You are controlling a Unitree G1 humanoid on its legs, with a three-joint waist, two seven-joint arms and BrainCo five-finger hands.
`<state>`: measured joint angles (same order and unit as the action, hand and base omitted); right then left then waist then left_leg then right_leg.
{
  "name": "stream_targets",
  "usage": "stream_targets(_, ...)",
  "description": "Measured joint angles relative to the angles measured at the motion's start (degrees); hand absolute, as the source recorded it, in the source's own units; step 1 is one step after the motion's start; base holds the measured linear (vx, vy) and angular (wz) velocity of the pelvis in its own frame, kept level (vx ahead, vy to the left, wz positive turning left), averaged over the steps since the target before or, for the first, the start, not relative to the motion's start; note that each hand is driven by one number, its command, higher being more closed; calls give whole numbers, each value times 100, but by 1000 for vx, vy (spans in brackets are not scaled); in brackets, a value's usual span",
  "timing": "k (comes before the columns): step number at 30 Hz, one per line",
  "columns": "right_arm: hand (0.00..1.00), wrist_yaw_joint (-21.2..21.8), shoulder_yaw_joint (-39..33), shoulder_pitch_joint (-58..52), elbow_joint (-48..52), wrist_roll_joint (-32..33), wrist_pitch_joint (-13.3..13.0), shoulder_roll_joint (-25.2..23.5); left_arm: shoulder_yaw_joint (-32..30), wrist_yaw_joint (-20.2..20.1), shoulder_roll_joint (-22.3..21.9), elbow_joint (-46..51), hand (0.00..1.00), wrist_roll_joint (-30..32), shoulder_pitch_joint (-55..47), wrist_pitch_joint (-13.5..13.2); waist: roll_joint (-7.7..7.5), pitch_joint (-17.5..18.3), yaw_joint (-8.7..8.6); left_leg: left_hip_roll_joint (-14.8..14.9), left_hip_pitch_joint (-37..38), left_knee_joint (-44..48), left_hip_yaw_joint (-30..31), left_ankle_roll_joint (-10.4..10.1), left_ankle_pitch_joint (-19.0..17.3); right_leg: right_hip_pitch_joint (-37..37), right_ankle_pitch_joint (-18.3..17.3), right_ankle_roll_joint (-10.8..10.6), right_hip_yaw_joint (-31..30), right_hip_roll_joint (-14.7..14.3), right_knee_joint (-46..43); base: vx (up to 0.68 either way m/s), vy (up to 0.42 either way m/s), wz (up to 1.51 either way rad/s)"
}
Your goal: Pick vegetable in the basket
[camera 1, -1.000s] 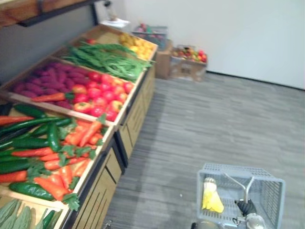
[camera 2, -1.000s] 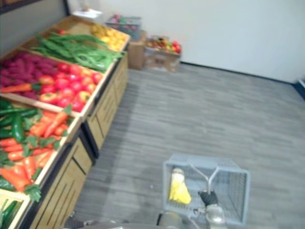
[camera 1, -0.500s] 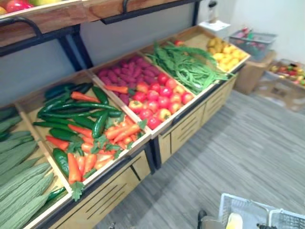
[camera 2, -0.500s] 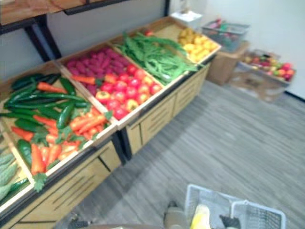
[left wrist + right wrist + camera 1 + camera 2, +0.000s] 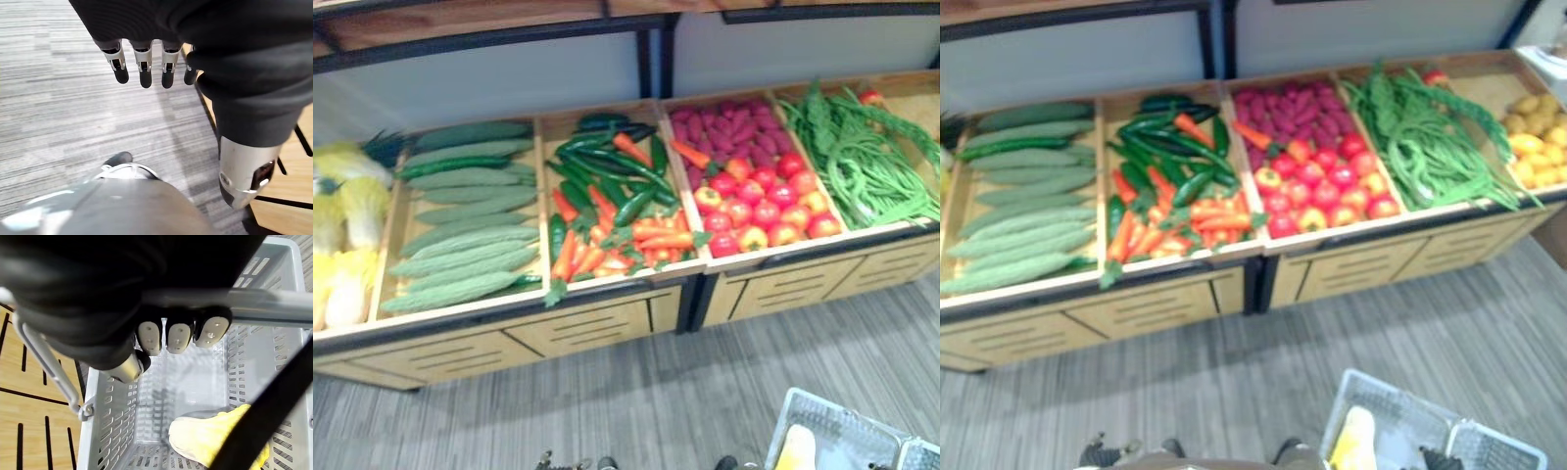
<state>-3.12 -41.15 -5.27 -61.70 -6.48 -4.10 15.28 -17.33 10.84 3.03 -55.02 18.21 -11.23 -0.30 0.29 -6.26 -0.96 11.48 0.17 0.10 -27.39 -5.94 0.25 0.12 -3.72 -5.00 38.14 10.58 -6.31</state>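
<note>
Right hand (image 5: 178, 336): fingers curled under and round the grey metal bar handle (image 5: 266, 313) of the grey slotted plastic basket (image 5: 115, 423); firm hold, basket hanging below it over the striped grey floor (image 5: 705, 392). In the head views the basket sits at the lower right, near the front of the long wooden display stand (image 5: 578, 331) but not touching it.

Inside the basket: one pale yellow lumpy vegetable (image 5: 205, 436), lying against the basket's end wall; kind not clear.

Left hand (image 5: 145, 68): fingers hanging loose and nearly straight, nothing in them; floor beneath, stand's front just beside.

Stand, left end to right end: pale yellow cabbages (image 5: 342, 225); pale green ridged gourds (image 5: 460, 235); orange carrots (image 5: 656, 235) at the front edge of the next bin, dark green cucumbers (image 5: 607, 162) behind them; red and yellow tomatoes (image 5: 754, 206) in front of purple tubers (image 5: 734, 122); long green beans (image 5: 862, 166).

Progress, as judged: one item already in the basket; no vegetable in hand now; robot faces the bins; remaining work is a reach with the free left hand into a bin, a grasp, and a drop into the basket; which vegetable is wanted, the task does not say.
</note>
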Motion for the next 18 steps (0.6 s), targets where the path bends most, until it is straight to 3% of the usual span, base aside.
stream_targets(2,100,-2,-245,93,-5,29,54,-21,-116,-3,5,-77,0,-2,1,44,18,11,-12,-186,-92,-210,179,87,108,37,142,-78,85,66,217,-70,123,36)
stream_targets(8,100,-5,-297,302,-13,25,163,-123,-92,-37,54,-213,0,1,26,49,37,26,-1,-377,-86,-354,302,150,150,10,163,-122,122,236,135,-18,66,14)
stream_targets(12,100,-15,-296,361,-6,24,169,-109,178,-112,94,-214,0,27,58,43,31,20,-18,-601,32,-402,285,253,-78,-130,-52,-214,94,752,-575,38,91,4)
stream_targets(14,100,-36,-177,430,0,25,170,-69,340,-117,130,-207,0,40,66,40,57,19,-46,-665,123,-432,273,291,-159,-419,-22,-140,-187,1004,-1342,35,99,0)
stream_targets(16,100,-42,-10,519,2,27,125,-123,519,-118,309,-189,0,42,106,30,33,7,-54,-629,207,-427,296,304,-209,-758,229,212,-880,1022,-1911,110,114,1)
stream_targets(18,100,-44,129,532,2,27,83,-139,530,-113,458,-186,0,41,142,31,60,9,-52,-561,327,-378,388,348,-211,-939,486,210,-1311,996,-2327,200,61,15)
